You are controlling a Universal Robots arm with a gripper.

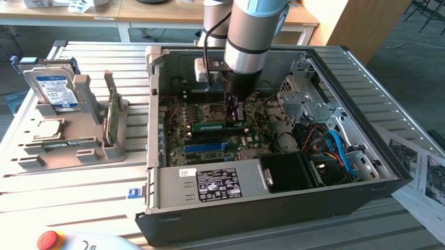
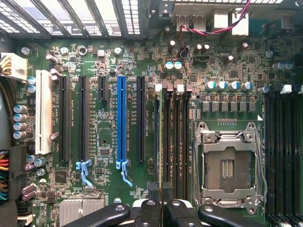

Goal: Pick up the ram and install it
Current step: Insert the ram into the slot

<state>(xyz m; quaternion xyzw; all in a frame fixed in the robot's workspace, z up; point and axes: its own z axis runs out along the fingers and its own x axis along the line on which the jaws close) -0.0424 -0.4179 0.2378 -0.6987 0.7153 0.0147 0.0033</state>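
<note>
**Gripper inside the open case.** Its jaws are closed almost fully on the ram. You see the ram as a narrow green stick standing on edge. It is pinched across its flat faces at the upper edge, off centre toward the exterior view's right end. It sits over the memory slots, between the CPU socket and the blue slot. In the wrist view it appears edge-on, as a thin pale line along the memory slot farthest from the socket. Whether it is seated or only resting at the slot mouth cannot be told.

**Handling, by judgement.** Treat the ram as light and stiff, yet thin and brittle. Its smooth faces give the jaws little friction, and its chips and contact edge will not tolerate scraping. Hold it by the upper edge across the bare board, with the contacts clear. An off-centre hold like this one may let the free end tip, so press squarely along the board's plane and never sideways.
</note>
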